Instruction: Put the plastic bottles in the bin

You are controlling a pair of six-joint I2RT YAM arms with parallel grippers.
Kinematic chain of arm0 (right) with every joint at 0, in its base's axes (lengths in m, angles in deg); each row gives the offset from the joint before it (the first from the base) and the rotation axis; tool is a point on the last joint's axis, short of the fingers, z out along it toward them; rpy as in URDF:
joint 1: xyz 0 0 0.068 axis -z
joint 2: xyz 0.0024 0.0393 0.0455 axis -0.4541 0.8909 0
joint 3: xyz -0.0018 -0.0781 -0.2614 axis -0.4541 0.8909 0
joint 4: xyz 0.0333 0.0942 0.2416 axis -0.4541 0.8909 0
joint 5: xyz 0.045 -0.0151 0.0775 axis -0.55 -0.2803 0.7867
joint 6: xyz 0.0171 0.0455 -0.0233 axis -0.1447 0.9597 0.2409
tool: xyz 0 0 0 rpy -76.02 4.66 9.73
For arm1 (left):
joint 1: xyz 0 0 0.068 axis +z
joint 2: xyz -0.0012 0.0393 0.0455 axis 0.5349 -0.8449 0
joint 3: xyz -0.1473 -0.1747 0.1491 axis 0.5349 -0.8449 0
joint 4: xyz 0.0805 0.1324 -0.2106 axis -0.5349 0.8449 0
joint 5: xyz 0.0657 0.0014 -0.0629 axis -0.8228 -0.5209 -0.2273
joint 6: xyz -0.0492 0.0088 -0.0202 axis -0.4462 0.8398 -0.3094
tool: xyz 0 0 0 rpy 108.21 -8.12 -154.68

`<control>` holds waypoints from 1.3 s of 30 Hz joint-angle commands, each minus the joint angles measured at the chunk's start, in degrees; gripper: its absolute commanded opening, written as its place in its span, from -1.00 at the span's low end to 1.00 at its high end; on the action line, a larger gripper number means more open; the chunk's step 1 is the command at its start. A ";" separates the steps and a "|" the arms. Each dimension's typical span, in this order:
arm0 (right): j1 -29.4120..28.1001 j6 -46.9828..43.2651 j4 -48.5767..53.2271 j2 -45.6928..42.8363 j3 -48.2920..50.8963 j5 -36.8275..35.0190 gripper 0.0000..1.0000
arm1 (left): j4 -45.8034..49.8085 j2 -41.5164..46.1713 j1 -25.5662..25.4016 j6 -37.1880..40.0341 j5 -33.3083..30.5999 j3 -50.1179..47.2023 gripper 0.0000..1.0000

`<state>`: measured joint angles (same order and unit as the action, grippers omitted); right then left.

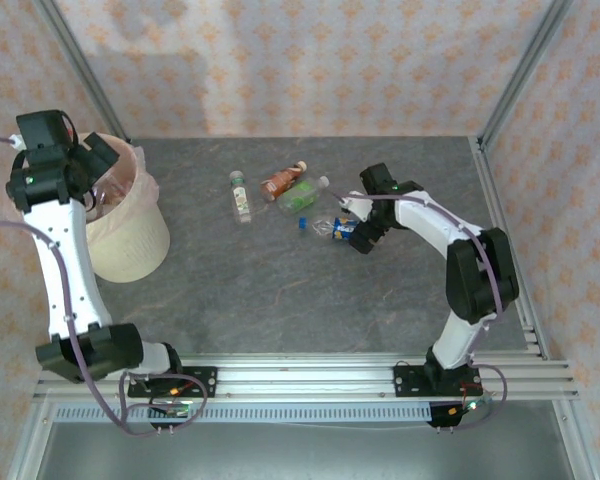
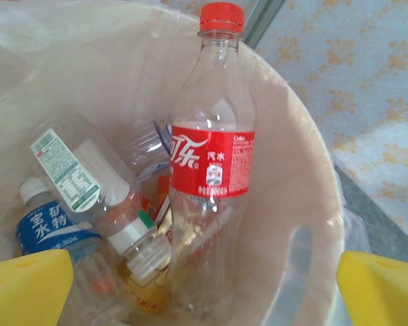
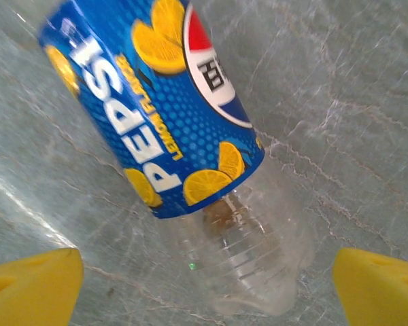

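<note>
My left gripper (image 1: pixel 95 165) hangs open over the cream bin (image 1: pixel 130 235). In the left wrist view its yellow fingers (image 2: pixel 27 288) stand wide apart above the bin wall (image 2: pixel 292 170). A clear bottle with a red label and red cap (image 2: pixel 213 163) leans free inside, among several other bottles (image 2: pixel 75 176). My right gripper (image 1: pixel 352 228) is low at the table, open, beside a blue-labelled Pepsi bottle (image 1: pixel 330 227). In the right wrist view that bottle (image 3: pixel 163 109) lies on the table with its clear base between the spread fingers (image 3: pixel 30 285), untouched.
Three more bottles lie mid-table: one with a white and green label (image 1: pixel 241 196), a reddish-brown one (image 1: pixel 283 182) and a green-labelled one (image 1: pixel 302 197). A small blue cap (image 1: pixel 303 224) sits on the Pepsi bottle. Metal frame posts and patterned walls border the table.
</note>
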<state>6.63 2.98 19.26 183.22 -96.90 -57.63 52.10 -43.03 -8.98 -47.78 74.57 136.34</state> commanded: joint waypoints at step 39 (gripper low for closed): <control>-6.11 45.44 -27.73 -16.07 6.32 23.03 -0.34 | -32.02 15.54 -37.54 -12.46 16.37 -27.80 1.00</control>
<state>1.75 33.95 -3.60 167.38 -88.48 -38.02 31.03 -26.24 -44.48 -58.42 86.20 110.68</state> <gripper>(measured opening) 0.495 0.993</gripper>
